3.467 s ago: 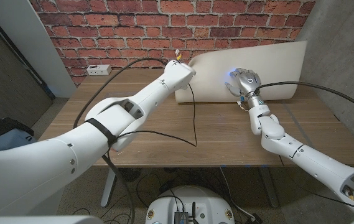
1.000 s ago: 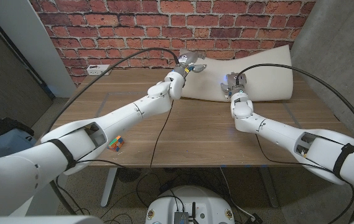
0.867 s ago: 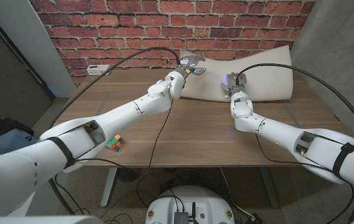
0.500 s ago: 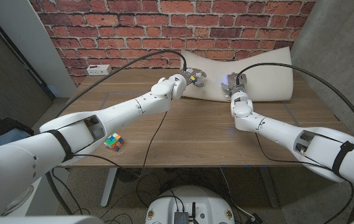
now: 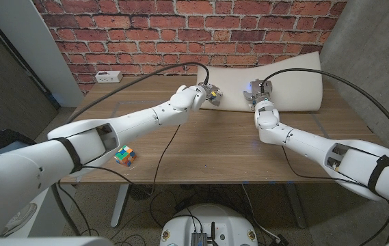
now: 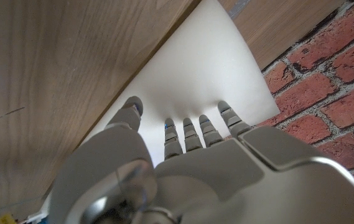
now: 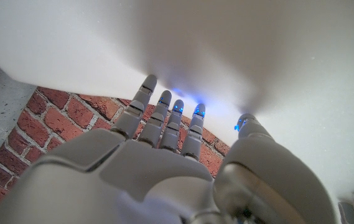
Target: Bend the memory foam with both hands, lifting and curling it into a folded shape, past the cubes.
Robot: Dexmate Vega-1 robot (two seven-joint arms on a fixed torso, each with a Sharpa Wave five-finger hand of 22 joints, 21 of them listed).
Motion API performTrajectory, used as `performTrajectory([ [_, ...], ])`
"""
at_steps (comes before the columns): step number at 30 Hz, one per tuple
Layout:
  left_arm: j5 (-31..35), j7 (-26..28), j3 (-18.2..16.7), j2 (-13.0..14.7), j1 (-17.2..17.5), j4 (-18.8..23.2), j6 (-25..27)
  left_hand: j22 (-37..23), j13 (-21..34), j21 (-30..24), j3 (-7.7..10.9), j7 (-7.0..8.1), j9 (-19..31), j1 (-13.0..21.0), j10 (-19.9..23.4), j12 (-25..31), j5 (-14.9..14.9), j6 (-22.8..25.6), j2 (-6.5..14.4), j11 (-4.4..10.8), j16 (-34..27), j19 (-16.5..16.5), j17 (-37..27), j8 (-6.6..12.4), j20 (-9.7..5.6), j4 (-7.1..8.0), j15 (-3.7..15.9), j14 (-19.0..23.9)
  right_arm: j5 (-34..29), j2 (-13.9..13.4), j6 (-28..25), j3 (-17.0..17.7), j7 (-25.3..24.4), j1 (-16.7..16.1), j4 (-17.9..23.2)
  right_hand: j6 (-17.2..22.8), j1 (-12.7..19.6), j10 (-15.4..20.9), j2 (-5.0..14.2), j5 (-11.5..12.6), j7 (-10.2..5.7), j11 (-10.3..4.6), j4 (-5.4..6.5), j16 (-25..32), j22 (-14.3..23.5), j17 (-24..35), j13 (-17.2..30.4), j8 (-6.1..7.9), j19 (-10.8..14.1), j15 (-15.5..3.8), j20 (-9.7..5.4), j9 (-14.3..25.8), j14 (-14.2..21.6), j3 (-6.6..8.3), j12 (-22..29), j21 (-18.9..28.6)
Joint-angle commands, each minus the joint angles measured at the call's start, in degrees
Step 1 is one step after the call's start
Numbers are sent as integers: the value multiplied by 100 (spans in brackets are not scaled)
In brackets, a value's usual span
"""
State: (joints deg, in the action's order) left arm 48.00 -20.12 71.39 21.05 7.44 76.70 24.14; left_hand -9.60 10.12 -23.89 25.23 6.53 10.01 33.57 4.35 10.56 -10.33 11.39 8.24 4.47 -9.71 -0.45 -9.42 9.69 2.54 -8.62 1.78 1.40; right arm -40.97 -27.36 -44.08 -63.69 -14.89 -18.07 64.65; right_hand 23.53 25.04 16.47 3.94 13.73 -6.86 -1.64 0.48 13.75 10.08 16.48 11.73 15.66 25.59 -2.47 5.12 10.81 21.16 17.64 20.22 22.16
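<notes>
The white memory foam (image 5: 286, 82) lies along the back of the table against the brick wall, its left end low on the wood and its right end raised. My left hand (image 5: 209, 93) is at the foam's left end, fingers (image 6: 192, 132) spread and straight, tips on the foam (image 6: 201, 74), gripping nothing. My right hand (image 5: 258, 93) stands against the foam's front face; its straight fingers (image 7: 164, 115) touch the foam (image 7: 226, 56) with a blue glow at the tips. A multicoloured cube (image 5: 125, 156) sits near the table's front left, beside my left arm.
A white box lies at the table's back left by the wall. Black cables (image 5: 170, 143) run along both arms and across the wood. A grey wall closes the right side.
My left hand has come down and back toward me, and the foam's left end has sunk from raised to low on the table. The right hand has moved down and sideways.
</notes>
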Motion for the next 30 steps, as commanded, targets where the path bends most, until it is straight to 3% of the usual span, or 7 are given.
performTrajectory([
  [1,624,-283,337,-225,-162,-511,-132,-15,22,182,-100,67,12,39,-331,-27,-41,-569,-234,66,-27,-62,-19,-25,57,-65,40,-186,-34,-112,18,5,-5,-53,187,-12,-34,0,-10,-16,-1,0,10,-35,22,-6,-6,-18,42,-365,3,18,-7,6,-25,-29],
  [6,894,112,427,-277,-98,-664,-185,-18,31,269,-208,89,14,82,-451,16,-55,-1034,-492,33,-83,120,-26,3,298,-105,-54,-91,-68,-183,49,15,40,-80,286,-15,-29,-4,-44,-20,1,21,-11,-42,22,-24,-7,-32,49,-362,14,19,-9,-6,-43,-36],
  [13,1268,633,595,-454,17,-1017,-144,-20,37,239,-244,97,17,403,-353,82,-127,-1259,-757,26,-130,680,-29,71,277,-165,-3,202,-103,-234,62,55,76,-113,351,-11,-31,-7,-67,-23,4,16,-24,-51,22,-40,-8,-45,51,-356,16,20,-17,-17,-62,-47],
  [16,1268,766,601,-552,66,-1226,-120,-24,35,236,-151,29,18,709,-226,118,-163,-1306,-667,27,-132,934,-28,92,221,-161,4,356,-114,-279,105,69,100,-131,396,-8,-31,3,-66,-23,9,35,-27,-53,23,-47,-8,-51,55,-359,19,20,-16,-16,-67,-51],
  [19,1301,864,646,-655,68,-1463,-63,-37,35,311,244,-99,20,1549,-81,129,-118,-1222,-109,35,-105,1170,-29,131,240,-188,-13,526,-133,-285,100,79,128,-140,399,-4,-31,13,-74,-24,10,32,-33,-54,23,-54,-8,-55,54,-363,19,21,-13,-20,-70,-57],
  [22,1271,952,676,-764,53,-1719,-31,-48,35,341,515,-202,24,2194,123,161,-65,-1055,160,52,-114,1363,-25,158,238,-219,40,711,-153,-311,143,87,133,-151,420,5,-38,11,-73,-24,16,29,-32,-55,23,-59,-9,-59,55,-358,18,21,-14,-23,-81,-63],
  [30,1134,1373,798,-992,-14,-2317,-67,-90,35,260,783,-182,29,2898,453,216,-71,-664,234,246,-142,1689,-37,217,132,-199,240,990,-206,-357,187,123,193,-176,498,6,-20,8,-130,-25,11,29,-72,-70,23,-87,-9,-79,65,-344,29,22,-26,-40,-107,-76],
])
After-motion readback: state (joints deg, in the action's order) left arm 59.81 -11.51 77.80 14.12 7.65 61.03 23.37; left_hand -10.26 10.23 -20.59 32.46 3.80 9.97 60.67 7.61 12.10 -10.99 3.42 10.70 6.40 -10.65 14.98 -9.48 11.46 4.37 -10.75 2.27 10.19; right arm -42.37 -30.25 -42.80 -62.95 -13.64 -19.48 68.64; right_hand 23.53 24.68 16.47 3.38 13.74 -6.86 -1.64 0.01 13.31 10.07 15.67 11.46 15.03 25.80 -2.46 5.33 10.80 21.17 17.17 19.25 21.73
